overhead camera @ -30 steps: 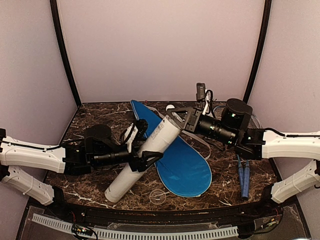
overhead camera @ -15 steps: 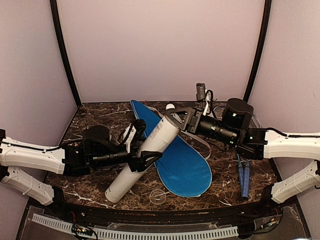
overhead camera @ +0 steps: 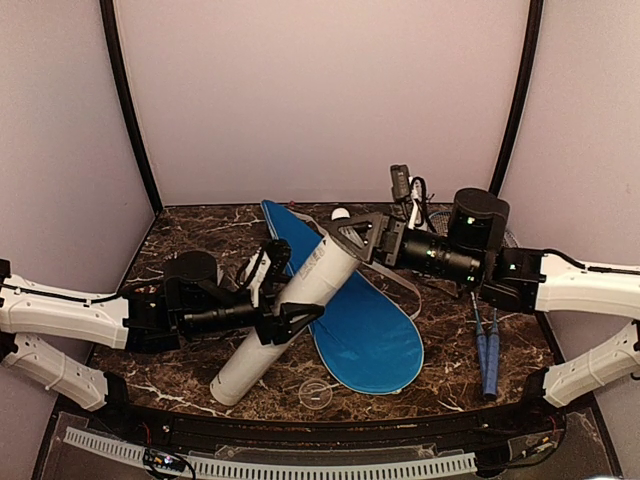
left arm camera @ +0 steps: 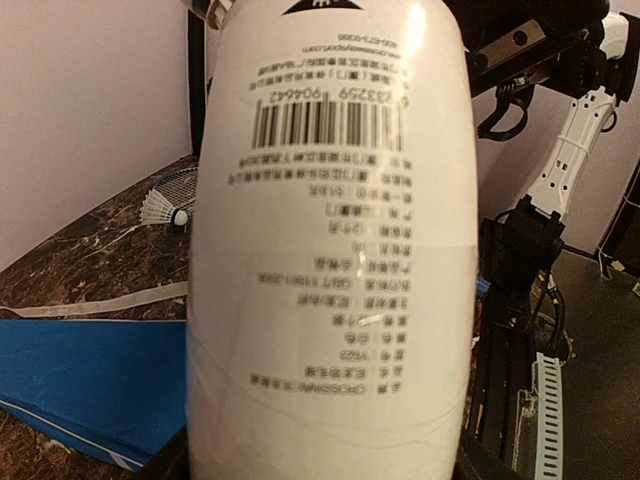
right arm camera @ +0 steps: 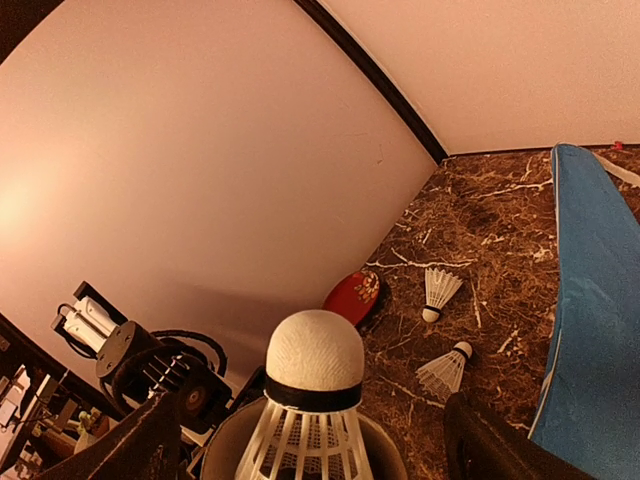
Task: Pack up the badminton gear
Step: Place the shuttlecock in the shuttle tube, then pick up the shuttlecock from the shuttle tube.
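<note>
Right end effector (overhead camera: 358,232) has just sprung wide, leaving the white feathered shuttlecock (right arm camera: 314,380) perched cork-up in the far mouth of the long white tube (overhead camera: 245,365). Left end effector (overhead camera: 290,290) clamps that tube, tilted over the blue racket-shaped cover (overhead camera: 375,335). I'd nudge the cork straight down next, tube kept steady.

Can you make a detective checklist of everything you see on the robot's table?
Surface: dark marble table with white veins.
Job's things: long white tube tilted up across the blue cover; a shuttlecock pokes out of its mouth; loose shuttlecocks on the table; rackets at the right.
Clutter: red oval object; clear round lid.
Grippers: left gripper clamps the tube; right gripper open at the tube's mouth.
Cables: black cables loop at the wrists.
Surroundings: pale walls, black corner posts.
</note>
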Tool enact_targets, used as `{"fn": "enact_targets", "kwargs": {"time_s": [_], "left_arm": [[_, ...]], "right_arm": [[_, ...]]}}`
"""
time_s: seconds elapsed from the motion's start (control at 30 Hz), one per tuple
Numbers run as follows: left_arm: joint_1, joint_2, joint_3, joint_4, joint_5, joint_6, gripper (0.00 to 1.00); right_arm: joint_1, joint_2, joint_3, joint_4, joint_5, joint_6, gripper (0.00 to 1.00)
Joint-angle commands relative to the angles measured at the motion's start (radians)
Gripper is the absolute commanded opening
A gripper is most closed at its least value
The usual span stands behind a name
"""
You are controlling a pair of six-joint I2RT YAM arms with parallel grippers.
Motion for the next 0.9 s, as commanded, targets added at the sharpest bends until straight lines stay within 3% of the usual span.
{"fn": "enact_targets", "kwargs": {"time_s": [0.0, 0.1, 0.33, 0.67, 0.87], "left_arm": [[-0.005, -0.015, -0.037, 0.000, 0.028, 0.023, 0.61], [-0.005, -0.020, -0.040, -0.019, 0.033, 0.032, 0.61], [-0.005, -0.027, -0.047, -0.056, 0.120, 0.054, 0.61], [-0.005, -0.019, -0.023, -0.157, 0.205, 0.082, 0.61], [-0.005, -0.011, -0.013, -0.162, 0.211, 0.085, 0.61]], "right_arm": [[-0.022, -0.015, 0.065, -0.076, -0.039, -0.021, 0.95], [-0.049, -0.027, 0.076, -0.107, -0.099, -0.020, 0.99], [-0.171, -0.050, 0.129, -0.256, -0.306, -0.049, 0.99], [-0.285, 0.006, 0.296, -0.495, -0.628, -0.129, 0.88], [-0.285, 0.043, 0.368, -0.593, -0.694, -0.199, 0.82]]}}
